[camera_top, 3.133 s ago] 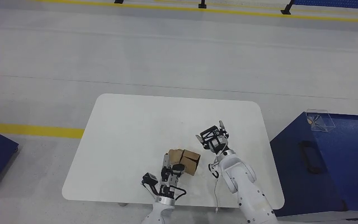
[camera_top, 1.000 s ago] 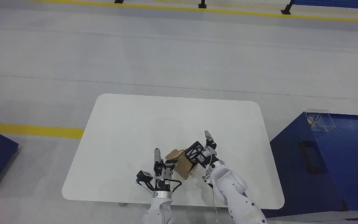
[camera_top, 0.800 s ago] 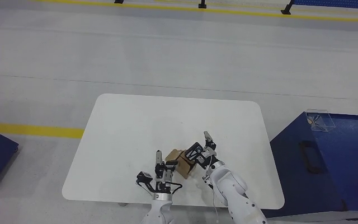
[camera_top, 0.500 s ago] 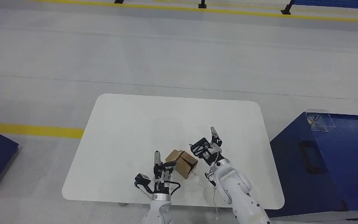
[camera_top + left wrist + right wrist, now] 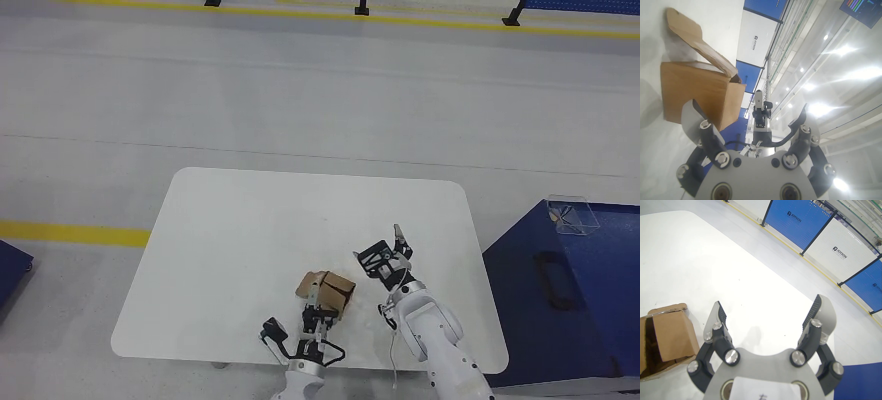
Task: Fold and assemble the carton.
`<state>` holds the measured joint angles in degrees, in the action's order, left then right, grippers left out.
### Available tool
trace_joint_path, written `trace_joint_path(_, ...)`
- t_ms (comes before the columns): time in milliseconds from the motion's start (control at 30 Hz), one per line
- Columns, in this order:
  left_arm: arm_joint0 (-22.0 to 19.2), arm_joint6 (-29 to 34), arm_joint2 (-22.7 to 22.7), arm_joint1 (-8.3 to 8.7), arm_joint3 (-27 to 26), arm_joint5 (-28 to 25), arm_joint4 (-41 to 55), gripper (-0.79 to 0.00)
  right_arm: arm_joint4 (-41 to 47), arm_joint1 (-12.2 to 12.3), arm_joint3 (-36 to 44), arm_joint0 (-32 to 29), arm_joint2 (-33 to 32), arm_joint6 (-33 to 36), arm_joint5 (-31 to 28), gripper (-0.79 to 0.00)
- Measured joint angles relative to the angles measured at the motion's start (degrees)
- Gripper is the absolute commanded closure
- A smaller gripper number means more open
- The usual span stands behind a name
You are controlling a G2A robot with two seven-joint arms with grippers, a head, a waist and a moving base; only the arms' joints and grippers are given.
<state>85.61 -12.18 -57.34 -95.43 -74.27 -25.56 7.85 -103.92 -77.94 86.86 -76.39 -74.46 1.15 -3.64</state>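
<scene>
The brown carton (image 5: pixel 326 287) lies near the table's front edge, partly folded, with one flap sticking out and an open side. In the left wrist view the carton (image 5: pixel 696 91) sits just past one finger, its loose flap raised. My left gripper (image 5: pixel 746 113) is open, and from above the left gripper (image 5: pixel 318 304) stands at the carton's near side. My right gripper (image 5: pixel 386 250) is open to the right of the carton, apart from it. The right gripper (image 5: pixel 770 304) holds nothing, and the carton (image 5: pixel 672 332) shows a dark gap between its flaps.
The white table (image 5: pixel 250 230) is bare over its far and left parts. A blue bin (image 5: pixel 570 300) stands off the table's right side, with a small clear box (image 5: pixel 572 213) on its top. Yellow floor lines run behind and to the left.
My right gripper has drawn back from the carton to the right. The left arm has shifted right and come up against the carton's near side. The carton is still at about the same spot.
</scene>
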Motion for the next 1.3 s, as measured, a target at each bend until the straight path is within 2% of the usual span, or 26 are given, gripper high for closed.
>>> trace_joint_path(100,-3.2,1.7,1.3,-0.63,3.3,-1.8,2.0,-0.785,1.4,0.0,0.5,-0.4,-0.5,0.0,0.3,-0.785)
trace_joint_path(267,-9.4,0.8,3.1,-2.11,11.0,-4.5,4.8,-0.785,2.3,0.0,0.6,-0.4,-0.7,0.1,0.2,-0.785)
trace_joint_path(333,-10.3,0.9,3.6,-2.47,12.6,-5.6,5.5,-0.785,2.3,0.0,0.6,-0.4,-0.7,0.1,0.2,-0.785)
trace_joint_path(433,-9.2,1.3,3.6,-2.48,12.7,-7.5,5.5,-0.785,3.1,0.0,0.9,-0.7,-0.8,-0.1,-0.2,-0.785)
trace_joint_path(667,-1.9,6.1,0.3,-0.74,4.0,-8.2,6.5,-0.785,0.0,-0.3,-0.8,-0.3,2.2,2.1,1.2,-0.785)
trace_joint_path(900,-2.0,5.7,0.2,-0.79,4.0,-8.1,7.0,-0.785,-5.0,-0.9,-5.2,2.6,6.1,3.7,3.7,-0.785)
trace_joint_path(1033,-1.5,4.1,0.2,-1.05,2.4,-7.1,13.5,-0.785,-6.1,-1.2,-7.4,4.0,7.5,3.8,4.8,-0.785)
trace_joint_path(1167,-2.8,-1.7,1.4,-1.24,4.0,-8.6,20.7,-0.785,-5.8,-1.4,-8.1,4.6,8.1,3.6,5.0,-0.785)
trace_joint_path(1300,-5.2,-6.8,3.3,-1.57,7.6,-11.1,21.8,-0.785,-5.8,-1.5,-8.0,4.7,8.3,3.5,4.8,-0.785)
